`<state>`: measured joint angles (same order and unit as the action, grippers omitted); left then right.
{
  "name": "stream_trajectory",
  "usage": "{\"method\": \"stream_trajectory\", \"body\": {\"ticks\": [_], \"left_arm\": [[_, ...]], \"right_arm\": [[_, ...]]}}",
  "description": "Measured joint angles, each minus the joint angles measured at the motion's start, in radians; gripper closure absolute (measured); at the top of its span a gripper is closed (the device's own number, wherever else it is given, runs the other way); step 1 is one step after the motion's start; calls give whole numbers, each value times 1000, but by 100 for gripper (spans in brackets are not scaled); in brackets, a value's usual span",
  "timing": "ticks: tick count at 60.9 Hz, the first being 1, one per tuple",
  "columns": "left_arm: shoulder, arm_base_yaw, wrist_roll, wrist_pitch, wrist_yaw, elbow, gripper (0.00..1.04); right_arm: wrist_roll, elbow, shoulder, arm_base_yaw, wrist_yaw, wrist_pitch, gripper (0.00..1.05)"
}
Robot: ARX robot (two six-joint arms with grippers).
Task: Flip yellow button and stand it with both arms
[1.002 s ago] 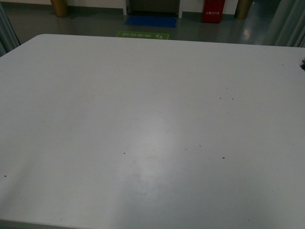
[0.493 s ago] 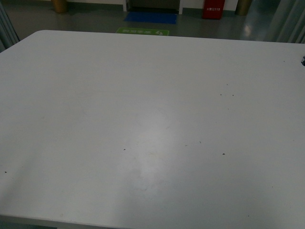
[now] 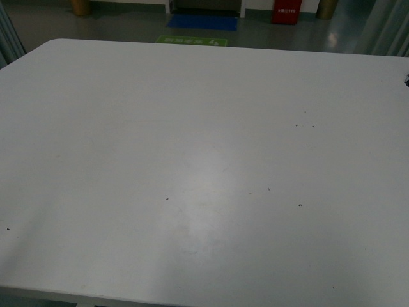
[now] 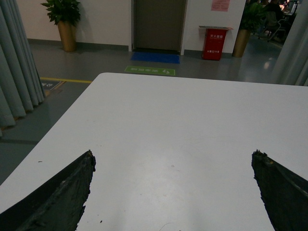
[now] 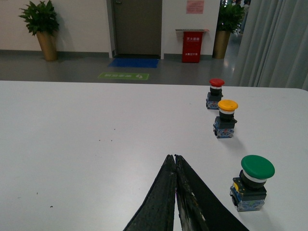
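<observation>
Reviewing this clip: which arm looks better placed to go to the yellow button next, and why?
Probably the right. Its wrist view shows the yellow button standing cap-up ahead of the closed right gripper, between a red button and a green button. The left gripper, open, faces only bare table.

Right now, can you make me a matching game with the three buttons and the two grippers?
Things:
1. yellow button
2. green button
3. left gripper
4. right gripper

States:
A. fingers pressed together, holding nothing
B. standing in the middle of the row
C. fingers wide apart over bare table
D. standing nearest the right wrist camera

Pairs: 1-B, 2-D, 3-C, 4-A

The red button stands farthest.
</observation>
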<state>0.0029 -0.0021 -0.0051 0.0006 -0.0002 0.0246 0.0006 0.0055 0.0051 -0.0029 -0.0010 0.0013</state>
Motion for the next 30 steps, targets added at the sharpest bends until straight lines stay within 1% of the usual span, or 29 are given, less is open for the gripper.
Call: {"method": "stream_trajectory", "body": {"ticks": [7, 14, 16, 21, 23, 26, 30], "left_arm": [[0, 0, 0, 0, 0, 0, 7], [0, 0, 0, 0, 0, 0, 7], [0, 0, 0, 0, 0, 0, 7], [0, 0, 0, 0, 0, 0, 7], [0, 0, 0, 0, 0, 0, 7], [0, 0, 0, 0, 0, 0, 7], [0, 0, 0, 0, 0, 0, 7]], "right_arm": [[-1, 0, 0, 0, 0, 0, 100], [0, 0, 0, 0, 0, -1, 81], [0, 0, 0, 0, 0, -1, 74], [0, 0, 0, 0, 0, -1, 62], [0, 0, 0, 0, 0, -1, 55], [0, 0, 0, 0, 0, -1, 48], [0, 0, -1, 0, 0, -1, 35]]}}
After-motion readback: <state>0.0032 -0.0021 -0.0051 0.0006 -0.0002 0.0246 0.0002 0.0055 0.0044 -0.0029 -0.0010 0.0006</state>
